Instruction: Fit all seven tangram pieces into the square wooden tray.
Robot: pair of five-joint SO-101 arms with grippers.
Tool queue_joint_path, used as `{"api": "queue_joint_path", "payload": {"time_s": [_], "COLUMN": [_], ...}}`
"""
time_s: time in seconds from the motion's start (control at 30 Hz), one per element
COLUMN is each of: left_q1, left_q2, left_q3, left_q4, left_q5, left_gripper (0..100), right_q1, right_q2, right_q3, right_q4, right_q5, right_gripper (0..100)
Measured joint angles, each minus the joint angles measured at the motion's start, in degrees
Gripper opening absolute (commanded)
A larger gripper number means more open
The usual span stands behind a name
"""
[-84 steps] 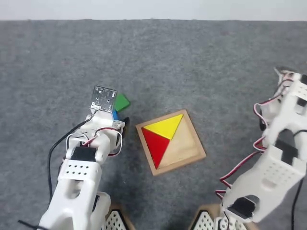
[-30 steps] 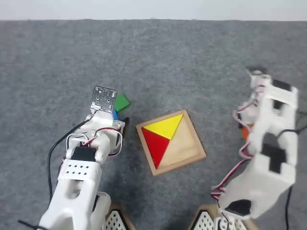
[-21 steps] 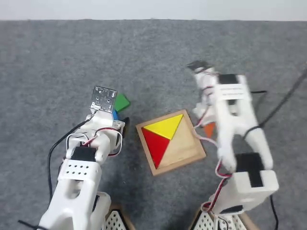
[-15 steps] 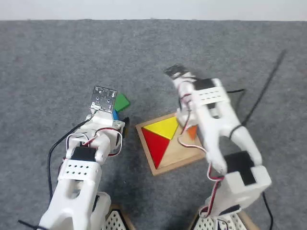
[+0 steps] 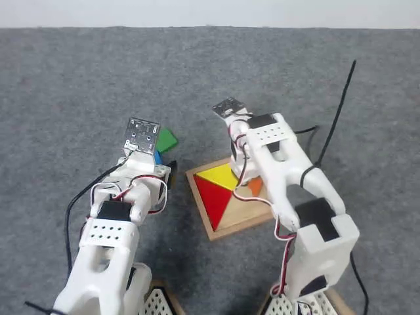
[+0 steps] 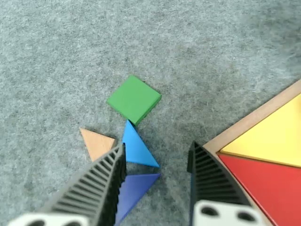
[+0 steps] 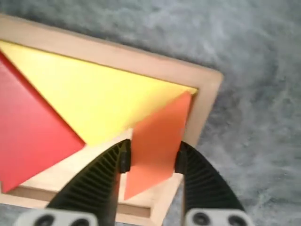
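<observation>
Right wrist view: orange piece (image 7: 157, 141) pointing tray (image 7: 209, 82) corner.

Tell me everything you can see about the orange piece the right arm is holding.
The orange piece is a flat, matte slab with two slanted ends. The right gripper is shut on it, black ribbed fingers pressing its two long edges. It sits over the wooden tray, at the corner beside the yellow triangle, overlapping the rim in view. Whether it touches the tray cannot be told.
</observation>
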Motion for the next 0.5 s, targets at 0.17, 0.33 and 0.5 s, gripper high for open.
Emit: {"api": "queue_joint_path", "payload": {"time_s": [0.17,0.33,0.5], "left_q1": [0.0,0.0,0.0], "left_q2": [0.0,0.0,0.0], "left_q3": [0.0,0.0,0.0], "left_q4": [0.0,0.0,0.0], "left_q5": [0.0,0.0,0.0], "left_gripper": [20,20,20], "right_q1": [-3.25,-3.34,-2.46], "right_q2": [0.79,0.88,0.88], "right_q3": [0.09,-0.62,-1.58], "right_q4": [0.0,1.49,2.55], "right_q5": [0.0,0.0,0.0], "right_gripper": [14.7,14.7,15.1]}}
